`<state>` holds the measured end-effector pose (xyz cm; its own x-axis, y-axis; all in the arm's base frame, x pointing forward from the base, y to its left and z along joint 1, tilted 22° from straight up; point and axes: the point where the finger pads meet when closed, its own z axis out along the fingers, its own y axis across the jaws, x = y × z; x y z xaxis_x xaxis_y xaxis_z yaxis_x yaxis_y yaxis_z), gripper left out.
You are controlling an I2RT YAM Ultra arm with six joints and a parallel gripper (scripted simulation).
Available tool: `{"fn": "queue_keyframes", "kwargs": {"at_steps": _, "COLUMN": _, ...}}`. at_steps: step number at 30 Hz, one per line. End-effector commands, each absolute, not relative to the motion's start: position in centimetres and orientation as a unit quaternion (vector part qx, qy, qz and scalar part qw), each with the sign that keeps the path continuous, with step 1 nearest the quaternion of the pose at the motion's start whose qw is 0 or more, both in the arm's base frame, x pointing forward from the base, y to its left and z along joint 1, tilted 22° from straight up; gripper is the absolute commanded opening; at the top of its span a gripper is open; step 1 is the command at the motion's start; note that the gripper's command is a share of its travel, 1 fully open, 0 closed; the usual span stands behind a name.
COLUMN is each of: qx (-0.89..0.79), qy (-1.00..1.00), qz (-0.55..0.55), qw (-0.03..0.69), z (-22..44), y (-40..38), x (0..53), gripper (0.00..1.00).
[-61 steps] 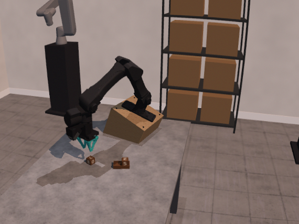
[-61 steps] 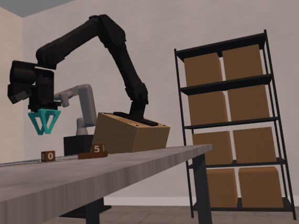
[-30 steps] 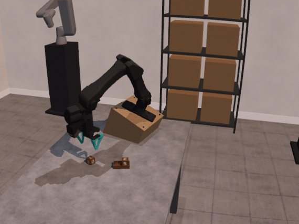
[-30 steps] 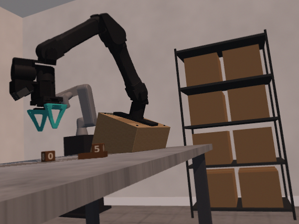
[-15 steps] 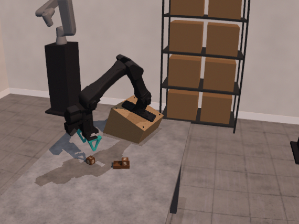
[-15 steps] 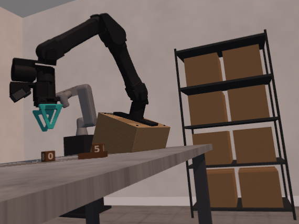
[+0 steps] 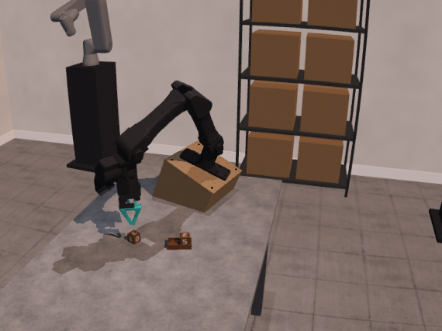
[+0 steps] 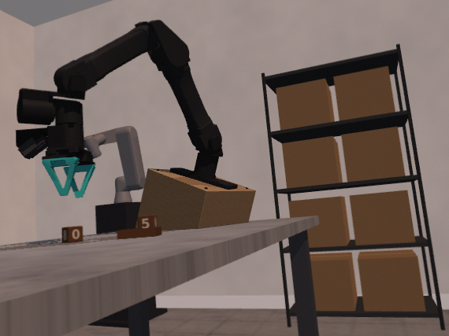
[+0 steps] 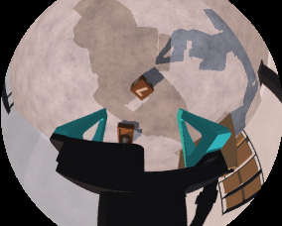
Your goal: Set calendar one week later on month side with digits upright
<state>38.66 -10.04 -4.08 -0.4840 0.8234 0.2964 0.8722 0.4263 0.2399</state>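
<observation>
The gripper (image 7: 132, 222) (image 8: 72, 195) (image 9: 142, 110) is open and empty, fingers pointing down, high above the loose cube. The loose brown cube (image 7: 133, 236) (image 8: 72, 234) (image 9: 142, 88) rests flat on the table, turned relative to the tray. It shows a 7 on top in the wrist view and a 0 on a side in the exterior view. The brown tray (image 7: 173, 246) (image 8: 131, 234) lies flat to its right. The other cube (image 7: 184, 241) (image 8: 146, 223) stands in the tray's right part, an upright 5 facing front. The tray's left part is empty. The month's name is not readable.
The arm's wooden base block (image 7: 180, 187) (image 8: 173, 203) stands behind the tray. The table (image 7: 155, 287) (image 8: 197, 252) has its right edge beyond the tray. A shelf with boxes and a grey arm on a black pedestal (image 7: 93, 113) stand in the background.
</observation>
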Motion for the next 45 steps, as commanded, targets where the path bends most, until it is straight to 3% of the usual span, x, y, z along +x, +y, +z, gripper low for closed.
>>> {"fn": "queue_keyframes", "kwargs": {"at_steps": 1, "qx": -0.579, "qy": -0.792, "qz": -0.178, "qw": 0.073, "z": -3.77, "y": -10.54, "x": 38.98, "gripper": 1.0}}
{"fn": "queue_keyframes", "kwargs": {"at_steps": 26, "qx": -0.794, "qy": -0.577, "qz": -0.147, "qw": 0.124, "z": -4.08, "y": -10.45, "x": 38.91, "gripper": 1.0}}
{"fn": "queue_keyframes", "kwargs": {"at_steps": 27, "qx": -0.794, "qy": -0.577, "qz": -0.147, "qw": 0.124, "z": -4.08, "y": -10.45, "x": 38.91, "gripper": 0.47}}
{"fn": "queue_keyframes", "kwargs": {"at_steps": 45, "qx": -0.794, "qy": -0.577, "qz": -0.147, "qw": 0.124, "z": -4.08, "y": -10.45, "x": 38.91, "gripper": 0.47}}
